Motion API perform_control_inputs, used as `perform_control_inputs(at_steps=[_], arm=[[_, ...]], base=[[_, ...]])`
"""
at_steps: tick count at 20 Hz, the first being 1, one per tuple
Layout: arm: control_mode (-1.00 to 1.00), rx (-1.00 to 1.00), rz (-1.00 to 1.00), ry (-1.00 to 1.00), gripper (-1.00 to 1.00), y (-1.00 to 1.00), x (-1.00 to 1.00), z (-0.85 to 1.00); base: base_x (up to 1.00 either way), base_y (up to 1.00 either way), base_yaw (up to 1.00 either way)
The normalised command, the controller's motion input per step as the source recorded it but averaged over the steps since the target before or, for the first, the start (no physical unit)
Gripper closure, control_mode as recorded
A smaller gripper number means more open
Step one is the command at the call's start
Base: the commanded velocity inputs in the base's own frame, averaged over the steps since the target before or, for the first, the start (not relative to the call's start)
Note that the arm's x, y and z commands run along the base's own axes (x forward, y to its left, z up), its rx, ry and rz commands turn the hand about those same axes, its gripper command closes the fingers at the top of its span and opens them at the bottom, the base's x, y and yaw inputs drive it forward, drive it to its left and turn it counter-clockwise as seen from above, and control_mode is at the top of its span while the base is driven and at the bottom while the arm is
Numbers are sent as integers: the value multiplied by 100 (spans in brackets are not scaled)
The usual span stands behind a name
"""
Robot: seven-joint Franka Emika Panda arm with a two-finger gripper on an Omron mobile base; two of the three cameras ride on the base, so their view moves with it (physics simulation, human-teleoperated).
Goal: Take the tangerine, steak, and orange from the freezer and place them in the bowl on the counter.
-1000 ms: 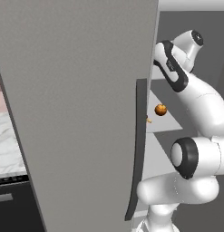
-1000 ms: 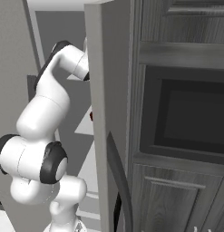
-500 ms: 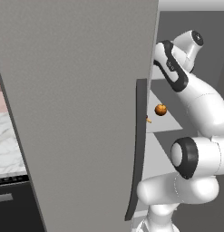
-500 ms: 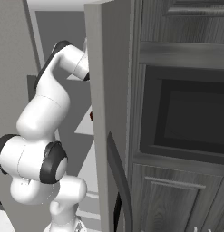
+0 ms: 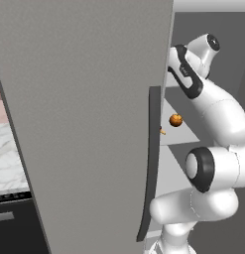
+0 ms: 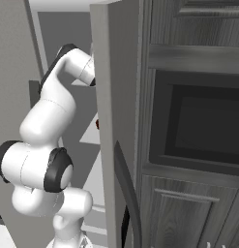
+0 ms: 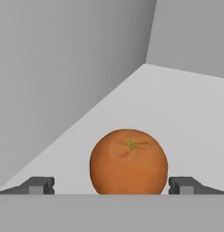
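Observation:
A round orange fruit (image 7: 129,161) with a green stem dot lies on a pale freezer shelf (image 7: 186,113). Whether it is the orange or the tangerine I cannot tell. My gripper (image 7: 112,186) is open, its fingertips (image 7: 38,185) standing either side of the fruit and apart from it. A second, smaller orange fruit (image 5: 176,119) rests on a lower shelf. The steak (image 6: 97,124) shows as a dark red spot at the door's edge. My arm (image 5: 213,99) reaches into the freezer past its open grey door (image 5: 84,124). The bowl is out of view.
The freezer's long dark handle (image 5: 151,163) runs down the door edge close to my arm. A strip of white marble counter (image 5: 7,158) lies at the far left. Dark wood-grain cabinets and a built-in oven (image 6: 198,131) stand to the right of the freezer.

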Motion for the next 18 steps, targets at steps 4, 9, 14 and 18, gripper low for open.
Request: perform_control_inputs(at_steps=[4,9,14,18], arm=[[-100,0,0,0,-100,0,24,-7],[-100,0,0,0,-100,0,16,-6],[-100,0,0,0,-100,-2,4,-6],[-100,0,0,0,100,0,5,-13]], base=[[0,0,0],[0,0,0],[0,0,0],[0,0,0]])
